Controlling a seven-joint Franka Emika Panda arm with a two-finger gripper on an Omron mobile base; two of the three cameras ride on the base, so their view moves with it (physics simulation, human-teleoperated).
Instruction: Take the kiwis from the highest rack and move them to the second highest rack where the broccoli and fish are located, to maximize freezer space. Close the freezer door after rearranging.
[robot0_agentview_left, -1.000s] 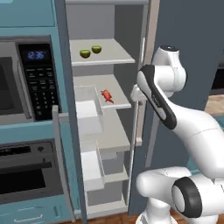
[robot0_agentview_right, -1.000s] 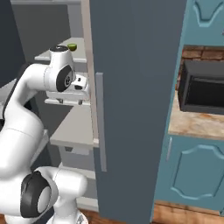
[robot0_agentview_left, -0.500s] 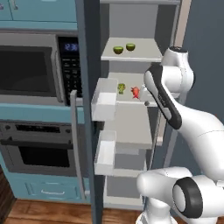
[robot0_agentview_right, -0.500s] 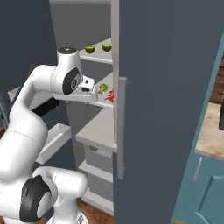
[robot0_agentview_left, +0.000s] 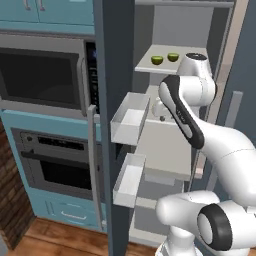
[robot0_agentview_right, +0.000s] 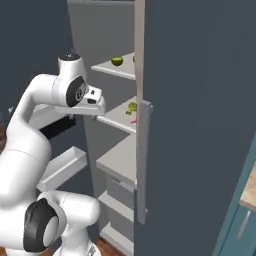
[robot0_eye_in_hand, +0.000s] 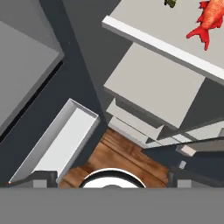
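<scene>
The base has rolled on since half a second ago, so the whole scene has slid across both base views and the open freezer door (robot0_agentview_left: 114, 125) now stands as a dark edge at the middle of the left base view. The white arm reaches into the freezer with its gripper (robot0_agentview_right: 94, 102) level with the second highest rack (robot0_agentview_right: 120, 117), just off its front edge; whether the fingers are parted or closed cannot be told, and nothing is seen in their hold. The 2 kiwis (robot0_agentview_left: 164, 59) sit untouched on the highest rack (robot0_agentview_left: 172, 66), above the hand. Below, the broccoli (robot0_agentview_right: 131, 106) and the red fish (robot0_eye_in_hand: 209, 18) lie side by side on the second highest rack.

Judged from here, the task has barely begun: the hand must still move in to reach the red fish. The risks are plain. A lift too close in could catch the lip of the highest rack, and the round kiwis could roll away from a glancing touch. The door bins (robot0_agentview_left: 129, 117) crowd the arm's left side, leaving the elbow little room to swing.
</scene>
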